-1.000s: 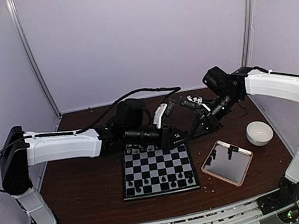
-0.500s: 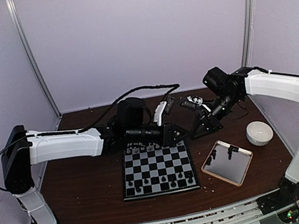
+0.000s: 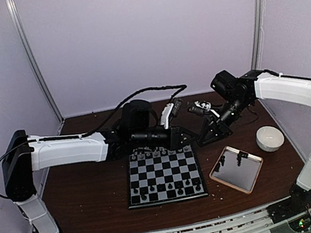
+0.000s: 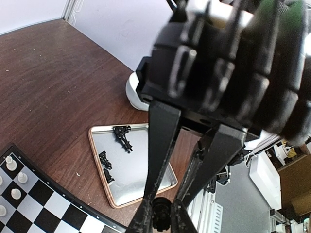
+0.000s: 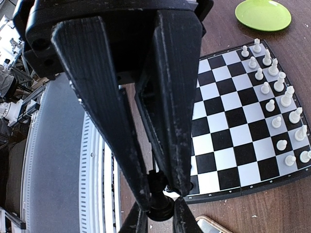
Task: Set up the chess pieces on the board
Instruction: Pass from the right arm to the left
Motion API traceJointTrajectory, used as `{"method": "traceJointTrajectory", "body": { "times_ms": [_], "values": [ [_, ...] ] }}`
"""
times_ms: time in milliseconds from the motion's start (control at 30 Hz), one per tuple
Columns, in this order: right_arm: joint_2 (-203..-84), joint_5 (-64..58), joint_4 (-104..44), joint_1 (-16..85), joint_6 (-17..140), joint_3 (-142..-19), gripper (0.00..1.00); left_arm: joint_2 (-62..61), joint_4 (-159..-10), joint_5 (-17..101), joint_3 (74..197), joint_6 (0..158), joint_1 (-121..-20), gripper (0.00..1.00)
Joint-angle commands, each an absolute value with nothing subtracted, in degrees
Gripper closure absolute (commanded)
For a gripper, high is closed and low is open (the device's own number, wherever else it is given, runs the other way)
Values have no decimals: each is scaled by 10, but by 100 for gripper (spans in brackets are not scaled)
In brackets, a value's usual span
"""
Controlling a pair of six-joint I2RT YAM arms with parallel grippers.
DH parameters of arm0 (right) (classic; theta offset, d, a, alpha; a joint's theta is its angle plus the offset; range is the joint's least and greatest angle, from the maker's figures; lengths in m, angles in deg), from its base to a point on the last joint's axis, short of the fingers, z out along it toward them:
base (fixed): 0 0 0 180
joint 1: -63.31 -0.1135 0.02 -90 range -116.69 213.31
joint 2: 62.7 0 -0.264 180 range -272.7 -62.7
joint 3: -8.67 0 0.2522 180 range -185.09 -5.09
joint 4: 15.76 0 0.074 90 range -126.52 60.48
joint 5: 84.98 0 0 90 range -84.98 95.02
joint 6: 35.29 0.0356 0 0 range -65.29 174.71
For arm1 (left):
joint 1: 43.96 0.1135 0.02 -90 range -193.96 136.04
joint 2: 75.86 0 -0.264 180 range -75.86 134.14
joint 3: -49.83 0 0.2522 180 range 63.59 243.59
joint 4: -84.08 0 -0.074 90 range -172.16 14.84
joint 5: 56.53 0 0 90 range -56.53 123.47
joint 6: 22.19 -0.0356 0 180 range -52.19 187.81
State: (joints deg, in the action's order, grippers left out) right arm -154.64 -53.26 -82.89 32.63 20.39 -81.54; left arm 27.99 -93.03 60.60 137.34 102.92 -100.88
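The left gripper (image 4: 160, 221) is pinched on a black piece (image 5: 160, 209) just past the far right corner of the board (image 3: 153, 174). The right gripper (image 5: 161, 198) is clamped on that same piece from the other side (a hand-over, by the look of it). On the board, the white pieces (image 5: 270, 104) fill their two far rows, so that side looks done. The black pieces (image 3: 187, 182) along the near edge are about ten, with gaps. I judge the job about four fifths finished.

A green plate (image 5: 262, 14) lies beyond the white rows. To the right of the board, the tray (image 3: 241, 177) holds a few spare black figures (image 4: 124, 137), and a white bowl (image 3: 269, 137) sits past it. Both arms crowd the far edge, while the near rows lie open to reach.
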Motion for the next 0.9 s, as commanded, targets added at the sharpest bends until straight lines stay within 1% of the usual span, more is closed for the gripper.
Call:
{"method": "traceJointTrajectory", "body": {
  "times_ms": [0, 167, 367, 400, 433, 467, 500, 533, 767, 867],
  "values": [
    [-1539, -543, -837, 322, 199, -811, 85, 289, -966, 616, 1386, 1029, -1005, 91],
    [-1539, -542, -837, 322, 201, -813, 85, 289, -966, 619, 1386, 1028, -1005, 96],
    [-1540, -545, -835, 322, 204, -815, 85, 289, -968, 620, 1386, 1029, -1005, 99],
    [-1540, -546, -835, 322, 204, -815, 85, 289, -967, 621, 1386, 1029, -1005, 98],
    [-1540, -546, -836, 322, 204, -815, 85, 289, -967, 621, 1386, 1029, -1005, 94],
    [-1540, -547, -835, 322, 204, -816, 85, 290, -965, 620, 1387, 1029, -1005, 87],
    [-1539, -547, -835, 322, 204, -816, 85, 291, -962, 618, 1390, 1029, -1005, 83],
    [-1539, -547, -835, 322, 204, -816, 85, 292, -956, 618, 1391, 1030, -1005, 81],
    [-1541, -547, -837, 322, 204, -819, 85, 293, -956, 620, 1388, 1030, -1005, 83],
    [-1542, -547, -837, 322, 204, -819, 85, 293, -958, 621, 1386, 1030, -1005, 89]
  ]
}}
